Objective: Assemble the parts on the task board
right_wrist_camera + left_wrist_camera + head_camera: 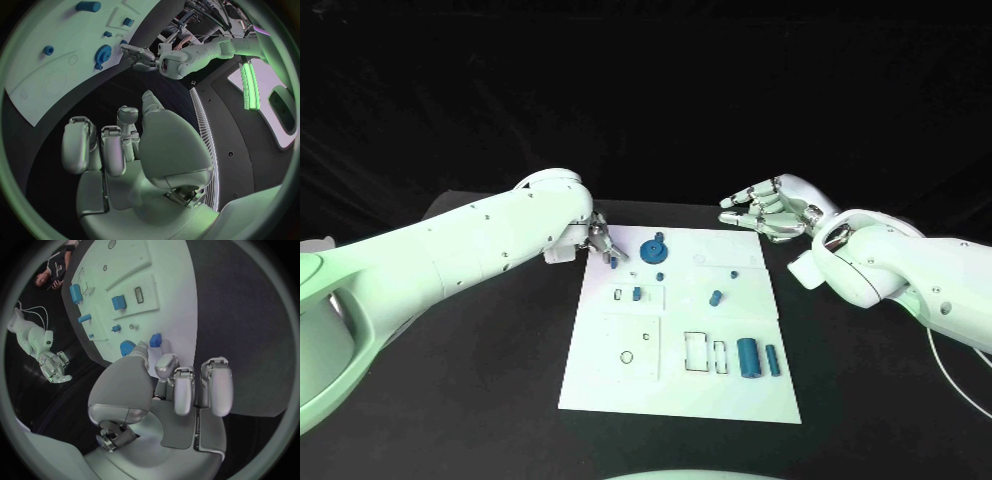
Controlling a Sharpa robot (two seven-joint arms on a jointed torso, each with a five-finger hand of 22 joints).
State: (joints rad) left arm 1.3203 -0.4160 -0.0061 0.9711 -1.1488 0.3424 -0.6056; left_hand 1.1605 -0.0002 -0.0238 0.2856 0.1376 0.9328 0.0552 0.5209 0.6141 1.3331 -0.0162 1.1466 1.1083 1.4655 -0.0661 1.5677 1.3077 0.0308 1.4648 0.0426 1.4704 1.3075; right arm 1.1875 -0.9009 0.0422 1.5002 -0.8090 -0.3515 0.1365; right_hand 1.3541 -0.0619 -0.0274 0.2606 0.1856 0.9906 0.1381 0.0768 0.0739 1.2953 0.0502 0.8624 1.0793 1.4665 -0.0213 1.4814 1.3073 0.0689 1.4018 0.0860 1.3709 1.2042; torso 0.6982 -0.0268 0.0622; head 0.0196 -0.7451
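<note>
The white task board [733, 395] lies in the middle of the black table. My left hand [599, 243] hovers at the board's far left corner and holds nothing; the left wrist view shows a small blue part [155, 339] on the board just beyond the fingertips [166, 361]. Just beside it a blue gear [656, 247] stands on the board. My right hand [769, 208] hangs beyond the board's far right corner, fingers apart and loosely curled, holding nothing. The right wrist view shows this hand [119, 145] with the left hand [140, 54] across from it.
Two blue cylinders [749, 355] [772, 360] lie side by side near the board's right edge. Small blue pieces [638, 294] [717, 297] sit mid-board among outlined slots. Bare black table surrounds the board on both sides.
</note>
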